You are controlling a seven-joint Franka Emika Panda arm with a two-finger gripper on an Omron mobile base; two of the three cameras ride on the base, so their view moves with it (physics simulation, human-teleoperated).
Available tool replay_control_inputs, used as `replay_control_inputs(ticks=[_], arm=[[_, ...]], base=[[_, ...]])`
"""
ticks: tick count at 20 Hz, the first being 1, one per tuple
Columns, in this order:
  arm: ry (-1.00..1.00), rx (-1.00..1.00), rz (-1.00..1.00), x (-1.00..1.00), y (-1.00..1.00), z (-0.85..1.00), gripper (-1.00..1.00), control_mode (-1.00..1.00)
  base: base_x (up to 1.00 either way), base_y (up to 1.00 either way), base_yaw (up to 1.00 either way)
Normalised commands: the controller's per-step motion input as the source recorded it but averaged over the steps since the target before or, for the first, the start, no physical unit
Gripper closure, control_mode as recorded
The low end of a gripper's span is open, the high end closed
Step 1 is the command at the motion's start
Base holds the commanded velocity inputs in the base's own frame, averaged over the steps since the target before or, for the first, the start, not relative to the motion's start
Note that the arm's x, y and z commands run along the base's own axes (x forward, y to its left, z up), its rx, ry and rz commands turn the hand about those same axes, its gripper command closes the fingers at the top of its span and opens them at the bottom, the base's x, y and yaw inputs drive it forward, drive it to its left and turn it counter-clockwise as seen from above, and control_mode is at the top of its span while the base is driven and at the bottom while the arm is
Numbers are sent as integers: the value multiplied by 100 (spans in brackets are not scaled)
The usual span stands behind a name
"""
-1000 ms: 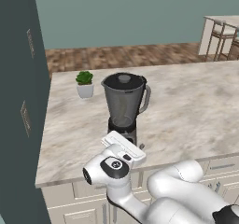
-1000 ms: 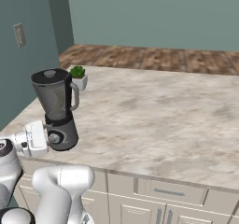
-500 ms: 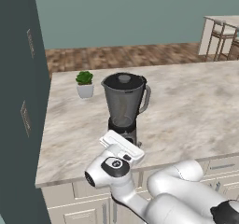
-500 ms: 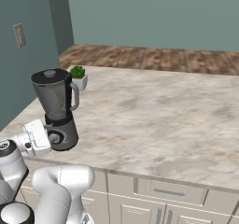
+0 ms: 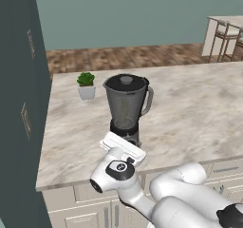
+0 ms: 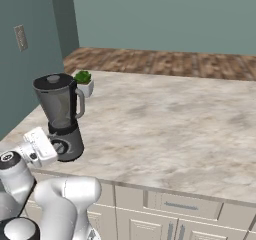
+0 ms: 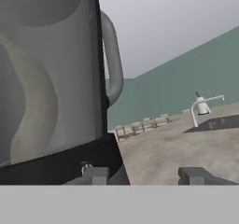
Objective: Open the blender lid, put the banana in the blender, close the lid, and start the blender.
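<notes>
Marble-patterned desk (image 5: 199, 113) runs under a teal wall, with wooden floor behind it. From the left base view, the blender (image 5: 126, 109) stands near the front edge of this desk, and the blender lid (image 5: 126, 82) sits on the jar, closed. A small potted plant (image 5: 86, 85) is behind it, to the left. My hand is low at the blender base, at the front.

From the right base view, the blender (image 6: 62, 116) is at the left front corner of the desk, and its silver dial (image 6: 60, 147) faces the front edge. My white hand is just beside this dial, touching or nearly so. The lid (image 6: 53, 81) is far above my hand.

From the hand view, my gripper (image 7: 144, 175) shows two finger tips (image 7: 95, 175) wide apart, with nothing between them. The left tip is in front of the dark base; the right one is free. I cannot tell if they grip the dial. The jar rises straight above me, so the lid lies upward. A banana I can see inside the jar.
</notes>
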Motion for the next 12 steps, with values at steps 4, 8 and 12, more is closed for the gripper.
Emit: replay_control_inputs(ticks=[4,8,12], arm=[[-13,0,15,0,-29,0,-100,-100],[-12,0,14,3,-23,0,-100,-100],[-8,0,14,11,-13,0,-100,-100]], base=[[0,0,0],[0,0,0],[0,0,0]])
